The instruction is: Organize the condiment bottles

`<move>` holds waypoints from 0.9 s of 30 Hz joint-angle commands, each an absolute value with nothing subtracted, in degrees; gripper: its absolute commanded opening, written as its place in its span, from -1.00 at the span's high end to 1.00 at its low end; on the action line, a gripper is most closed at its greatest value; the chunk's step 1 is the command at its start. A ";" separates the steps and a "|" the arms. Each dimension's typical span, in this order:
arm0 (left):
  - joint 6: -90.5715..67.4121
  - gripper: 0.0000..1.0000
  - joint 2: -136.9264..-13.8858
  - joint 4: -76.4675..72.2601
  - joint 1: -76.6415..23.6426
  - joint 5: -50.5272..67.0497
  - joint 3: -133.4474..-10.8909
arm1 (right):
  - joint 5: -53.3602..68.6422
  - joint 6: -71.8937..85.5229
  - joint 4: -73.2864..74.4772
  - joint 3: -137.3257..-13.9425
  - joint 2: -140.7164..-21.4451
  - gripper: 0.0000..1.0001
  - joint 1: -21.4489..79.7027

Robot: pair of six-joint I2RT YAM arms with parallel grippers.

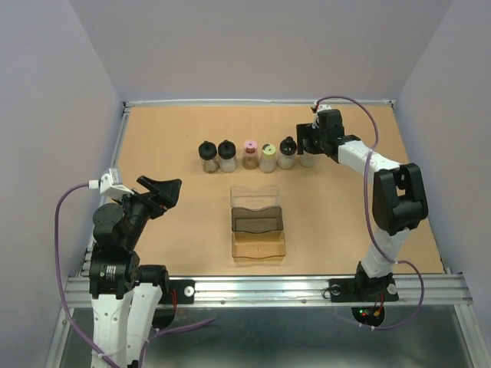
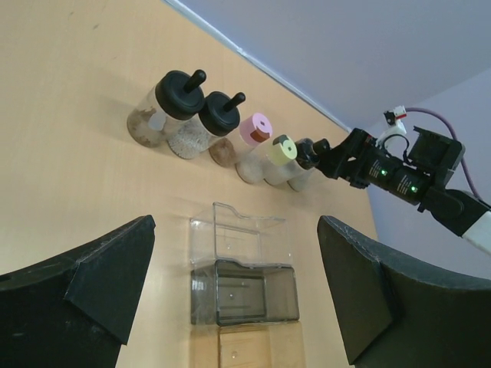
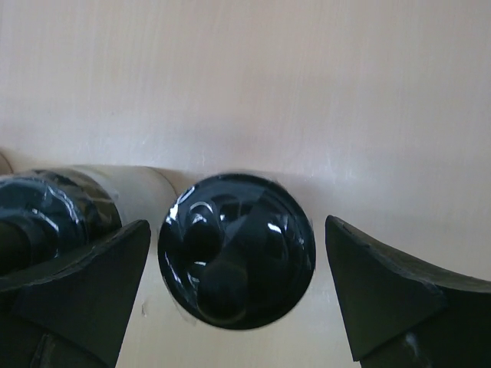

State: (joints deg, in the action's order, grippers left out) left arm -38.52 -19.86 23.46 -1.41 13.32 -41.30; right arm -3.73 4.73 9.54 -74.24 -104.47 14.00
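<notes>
The condiment bottles stand in a row at mid-table: two black-capped (image 1: 207,153) (image 1: 227,153), one pink-capped (image 1: 250,153), one yellow-green-capped (image 1: 268,156), then a third black-capped (image 1: 287,152). The last bottle (image 1: 308,159), at the row's right end, is partly hidden under my right gripper (image 1: 309,144). In the right wrist view its black knobbed cap (image 3: 236,249) sits between the open fingers of the right gripper (image 3: 238,224), with a gap on each side. My left gripper (image 1: 165,188) hovers open and empty at the near left, well away from the row.
Three open plastic boxes (image 1: 258,222), one clear, one smoky grey and one amber-brown, lie in front of the row; the left wrist view shows the boxes side by side. A raised frame (image 1: 124,146) edges the table. Bare board lies left and right of the boxes.
</notes>
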 commanded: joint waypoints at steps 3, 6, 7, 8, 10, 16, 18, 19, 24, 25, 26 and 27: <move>-36.30 -0.97 -20.83 22.15 -1.41 12.48 -44.03 | -10.63 5.80 6.94 -83.58 -109.50 -0.99 14.59; -35.95 -0.97 -21.09 22.06 -1.41 12.48 -43.86 | -13.18 7.03 9.31 -85.95 -111.70 -0.68 14.59; -35.95 -0.97 -21.27 22.06 -1.41 12.48 -43.77 | -13.88 7.21 9.75 -85.96 -111.71 -0.46 14.59; -35.86 -0.98 -21.44 21.97 -1.41 12.48 -43.51 | -14.67 7.82 10.10 -85.61 -111.53 -0.29 14.59; -35.51 -0.97 -21.79 21.45 -1.41 12.57 -43.16 | -16.16 8.96 10.46 -83.33 -110.13 0.02 14.59; -34.98 -0.97 -24.96 19.26 -1.41 13.27 -42.98 | -16.52 10.02 10.63 -78.49 -105.91 0.20 14.50; -34.89 -0.97 -26.45 18.64 -1.41 13.88 -43.07 | -16.87 10.81 10.55 -78.05 -105.12 0.45 14.50; -34.81 -0.97 -27.15 18.46 -1.41 14.06 -43.24 | -16.61 11.25 10.63 -77.96 -104.33 0.65 14.59; -33.49 -0.96 -27.16 19.07 -1.41 13.71 -44.38 | -16.70 13.79 13.09 -77.17 -98.36 0.99 14.50; -33.31 -0.96 -26.98 19.42 -1.41 13.54 -44.56 | -16.44 14.49 13.62 -76.91 -97.13 0.99 14.59; -33.05 -0.96 -26.55 19.60 -1.41 13.01 -44.47 | -15.13 15.89 14.93 -76.12 -94.25 0.99 14.50; -32.96 -0.96 -26.54 19.69 -1.41 13.09 -44.39 | -14.25 16.43 15.72 -75.68 -92.91 0.99 14.50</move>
